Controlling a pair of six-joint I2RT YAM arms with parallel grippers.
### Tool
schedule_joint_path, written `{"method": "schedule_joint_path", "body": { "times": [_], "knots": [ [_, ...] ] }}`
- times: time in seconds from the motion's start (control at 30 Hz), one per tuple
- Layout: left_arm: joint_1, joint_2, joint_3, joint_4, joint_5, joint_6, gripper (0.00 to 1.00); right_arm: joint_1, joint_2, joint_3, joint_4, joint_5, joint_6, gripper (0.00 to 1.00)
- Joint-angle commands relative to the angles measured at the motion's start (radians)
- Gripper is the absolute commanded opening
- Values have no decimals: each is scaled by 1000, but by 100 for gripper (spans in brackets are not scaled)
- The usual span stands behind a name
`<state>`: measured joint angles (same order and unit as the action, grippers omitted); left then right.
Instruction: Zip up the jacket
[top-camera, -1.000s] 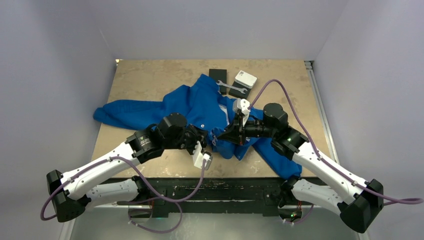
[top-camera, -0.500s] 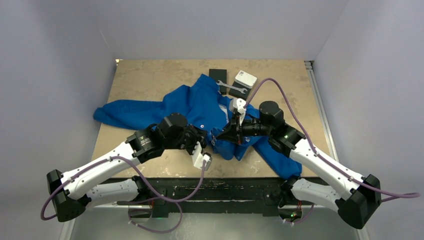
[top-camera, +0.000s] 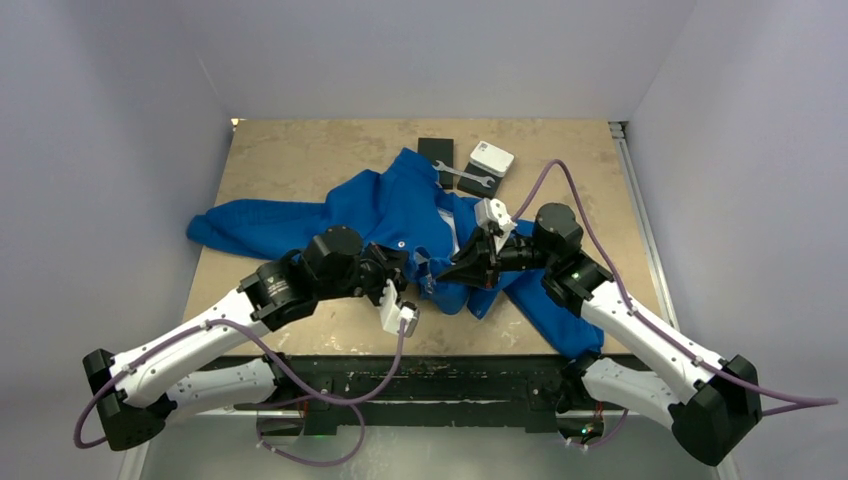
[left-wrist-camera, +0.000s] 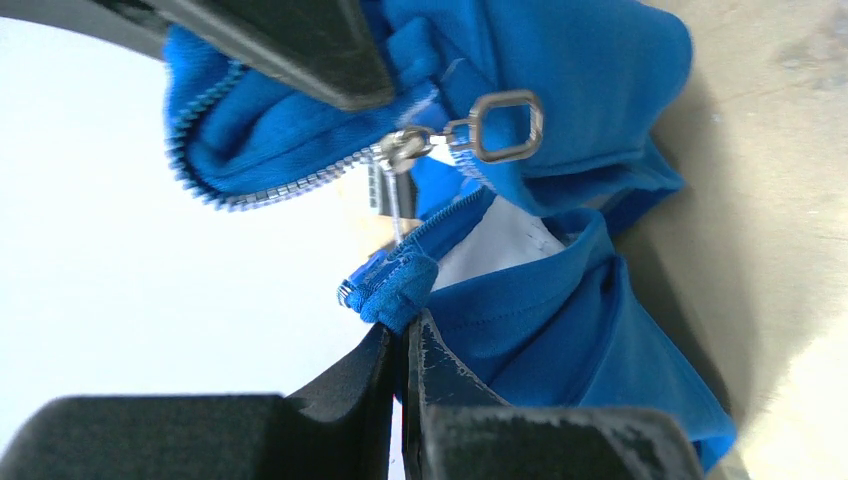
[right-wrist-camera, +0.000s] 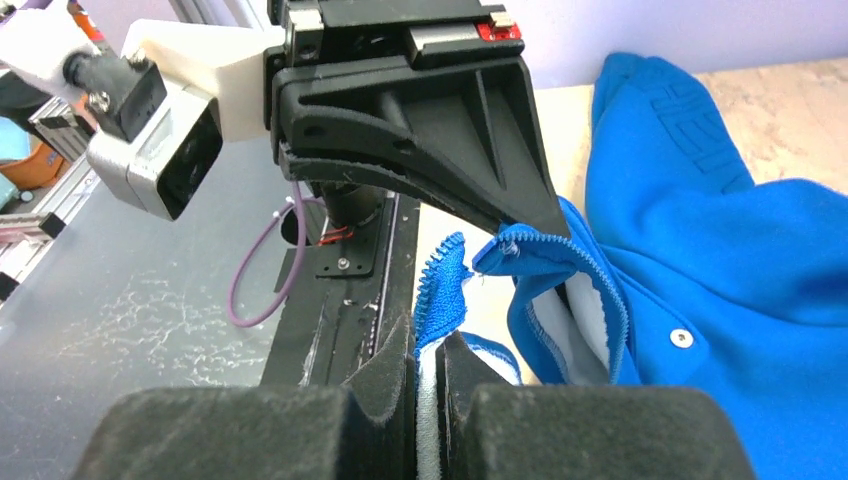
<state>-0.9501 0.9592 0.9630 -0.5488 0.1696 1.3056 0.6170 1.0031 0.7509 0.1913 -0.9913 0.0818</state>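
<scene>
Top view: jacket (top-camera: 390, 205) sprawled mid-counter (top-camera: 300, 150), front open.

Left wrist: left gripper (left-wrist-camera: 405, 345) jaws clenched on one zipper-tape end, lower centre. The slider (left-wrist-camera: 405, 150) hangs on the other half, upper centre, not joined.

Right wrist: right gripper (right-wrist-camera: 430, 355) jaws clenched on a toothed edge, probably the slider side. The halves are apart and zipping has not begun.

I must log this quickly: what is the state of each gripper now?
Left gripper: closed, pinching one front edge of the jacket.
Right gripper: closed, pinching the other front edge.
</scene>
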Motion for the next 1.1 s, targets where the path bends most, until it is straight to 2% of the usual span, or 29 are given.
{"method": "schedule_joint_path", "body": {
  "times": [0.0,0.17,0.23,0.4,0.57,0.73,1.07],
  "knots": [
    [2,-48,47,124,-10,82,0,-5,-6,52,64,-48,-34,0],
    [2,-22,111,145,9,246,0,-4,10,160,-57,5,-170,0],
    [2,-22,134,122,24,327,0,-4,3,185,-51,12,-178,0],
    [0,15,238,45,24,408,0,-7,-23,163,38,45,-152,0],
    [-23,34,261,11,-66,461,0,-17,-65,105,142,126,-95,0],
    [-65,23,207,32,-214,598,0,-19,-86,54,276,180,24,0],
    [-82,25,187,88,-246,602,0,-18,-92,-10,345,133,60,0]
  ]
}}
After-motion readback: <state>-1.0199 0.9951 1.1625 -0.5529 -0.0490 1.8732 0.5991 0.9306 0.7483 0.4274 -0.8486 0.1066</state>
